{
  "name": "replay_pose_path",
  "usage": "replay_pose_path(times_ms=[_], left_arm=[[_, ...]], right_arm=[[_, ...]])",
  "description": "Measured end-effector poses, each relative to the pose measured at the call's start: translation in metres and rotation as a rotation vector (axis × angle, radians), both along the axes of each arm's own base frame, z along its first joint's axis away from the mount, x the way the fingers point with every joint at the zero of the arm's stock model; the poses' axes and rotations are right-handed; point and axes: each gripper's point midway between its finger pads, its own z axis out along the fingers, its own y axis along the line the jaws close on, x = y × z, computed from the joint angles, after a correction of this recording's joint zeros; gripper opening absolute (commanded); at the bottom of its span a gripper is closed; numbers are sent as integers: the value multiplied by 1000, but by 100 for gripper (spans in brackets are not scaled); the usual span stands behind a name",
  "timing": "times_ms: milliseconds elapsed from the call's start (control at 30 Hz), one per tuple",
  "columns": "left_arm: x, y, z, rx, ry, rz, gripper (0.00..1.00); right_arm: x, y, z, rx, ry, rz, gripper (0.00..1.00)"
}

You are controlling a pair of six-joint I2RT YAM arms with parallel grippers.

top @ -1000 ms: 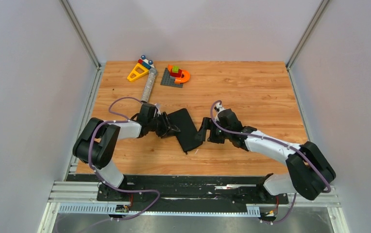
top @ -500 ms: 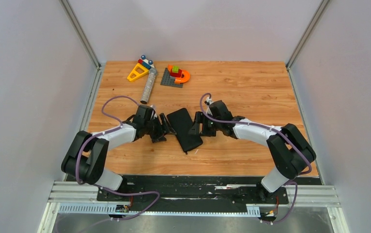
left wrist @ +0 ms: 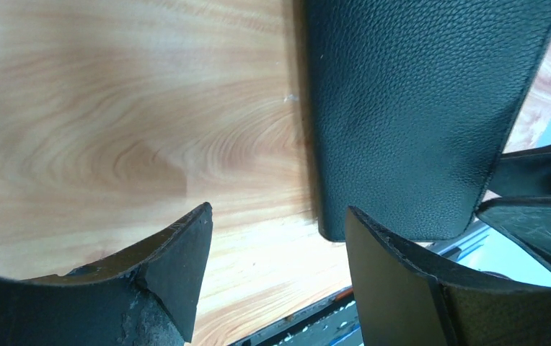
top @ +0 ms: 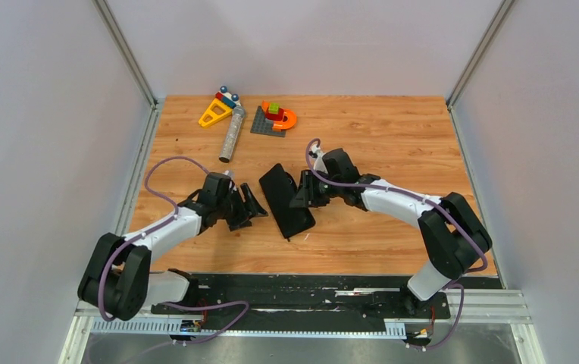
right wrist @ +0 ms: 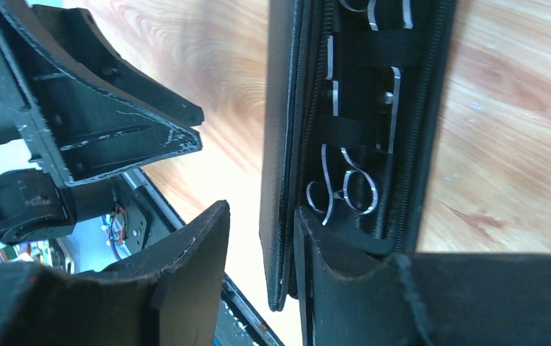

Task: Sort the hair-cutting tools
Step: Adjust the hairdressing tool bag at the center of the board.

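Note:
A black leather case (top: 286, 206) lies mid-table with its lid (right wrist: 281, 130) lifted on edge. Inside it, silver scissors (right wrist: 348, 189) with ringed handles sit under elastic straps, and more silver blades show above them. My right gripper (right wrist: 262, 209) straddles the lid's lower edge: one finger is inside the case against the lid, the other stands a small gap away outside, so it is only part open. From above, the right gripper (top: 299, 196) is at the case's right side. My left gripper (top: 252, 206) stands open and empty just left of the case (left wrist: 417, 108), touching nothing.
At the back left lie a grey cylinder (top: 232, 135), a yellow triangle toy (top: 214, 114) and colourful blocks on a grey plate (top: 273, 119). The black rail (top: 302, 284) runs along the table's near edge, close below the case.
The left gripper has opened, let go of the case and drawn back to the left. The right gripper has moved in onto the case's right side and its jaws have narrowed around the lifted lid.

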Motion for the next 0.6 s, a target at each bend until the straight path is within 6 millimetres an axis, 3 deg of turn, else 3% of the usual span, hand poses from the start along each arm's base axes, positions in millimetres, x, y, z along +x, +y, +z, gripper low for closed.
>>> replay_pose_path(times_ms=[133, 367, 600], left_arm=[[-11, 7, 5, -14, -15, 36, 76], [-18, 21, 37, -68, -133, 145, 83], [-33, 48, 51, -88, -187, 304, 90]], right_arm=[[-11, 17, 13, 8, -32, 75, 41], [-40, 63, 42, 23, -129, 245, 48], [-71, 92, 18, -34, -130, 376, 55]])
